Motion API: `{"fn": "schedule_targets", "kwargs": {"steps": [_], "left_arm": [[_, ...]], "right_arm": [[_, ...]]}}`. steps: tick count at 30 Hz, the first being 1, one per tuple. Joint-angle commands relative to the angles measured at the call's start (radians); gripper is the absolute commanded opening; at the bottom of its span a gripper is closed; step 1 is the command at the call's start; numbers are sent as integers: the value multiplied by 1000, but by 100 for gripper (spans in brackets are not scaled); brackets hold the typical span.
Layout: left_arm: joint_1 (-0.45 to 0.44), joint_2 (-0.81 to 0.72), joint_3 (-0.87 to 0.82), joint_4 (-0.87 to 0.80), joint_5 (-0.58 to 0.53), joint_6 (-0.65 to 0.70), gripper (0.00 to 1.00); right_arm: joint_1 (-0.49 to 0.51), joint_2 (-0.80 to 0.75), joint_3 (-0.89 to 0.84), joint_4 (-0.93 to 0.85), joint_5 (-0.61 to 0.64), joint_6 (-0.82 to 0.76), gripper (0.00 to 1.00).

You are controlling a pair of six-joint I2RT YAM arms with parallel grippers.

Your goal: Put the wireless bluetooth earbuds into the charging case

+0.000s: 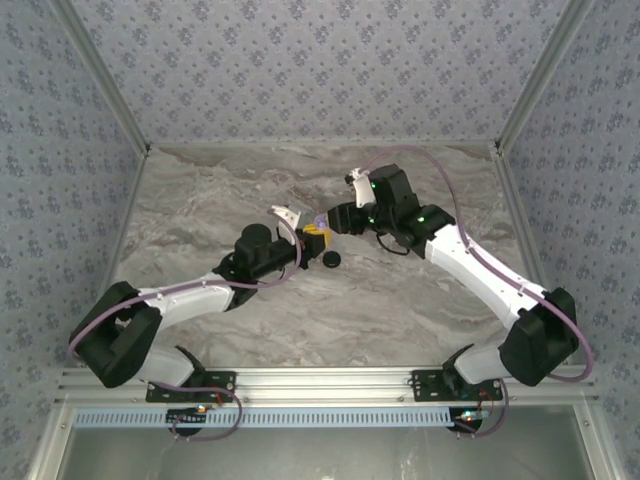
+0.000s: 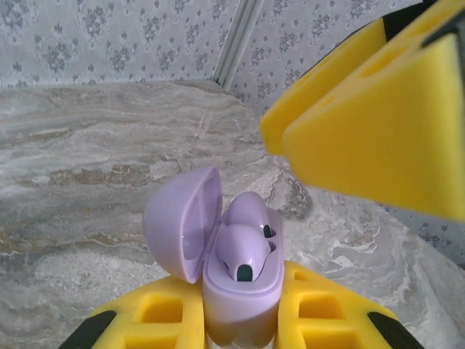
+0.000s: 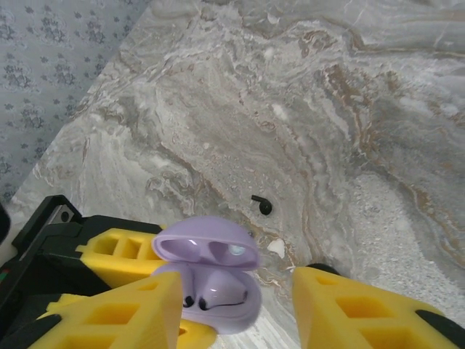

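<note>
Left wrist view tells it best: the left tool (image 2: pixel 243 327) is clamped tight on the lower body of the lilac charging case (image 2: pixel 218 291). It holds the case upright with the lid (image 2: pixel 182 225) swung open to one side. That grip makes sense to me: the wells face up and stay steady, so the other arm has a fixed target rather than a case that would skid on the table (image 3: pixel 327 109).

Inside the case, two lilac buds with dark patches sit side by side. I take both to be already seated, though I can't be sure.

The right tool (image 3: pixel 243 313) hangs just above the case and a little to one side. Its yellow fingers (image 3: pixel 363 313) stand well apart with nothing between them, so it is free to go fetching.

Beyond the case, lying on the table and clear of both tools, is one small black earbud (image 3: pixel 261 206), round head and short stem. I'd reckon that one isn't needed for this case. It is tiny next to those fingers, so a pinch would need care.
</note>
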Motion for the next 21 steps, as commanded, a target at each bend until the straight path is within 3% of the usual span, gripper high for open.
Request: {"fn": "schedule_targets", "kwargs": {"steps": [1,11,21], "left_arm": [[-7,-48,-9,-9,19,81,15],[-7,-108,-35,63,198,177,15],[-7,-75,-9,136,301,136,15]], "right_arm": [[-44,-27,-4,-34,-8,-17,43],[-186,-5,-66,-30,-275,-27,22],[-197,21,-67,9,-451,-29,12]]}}
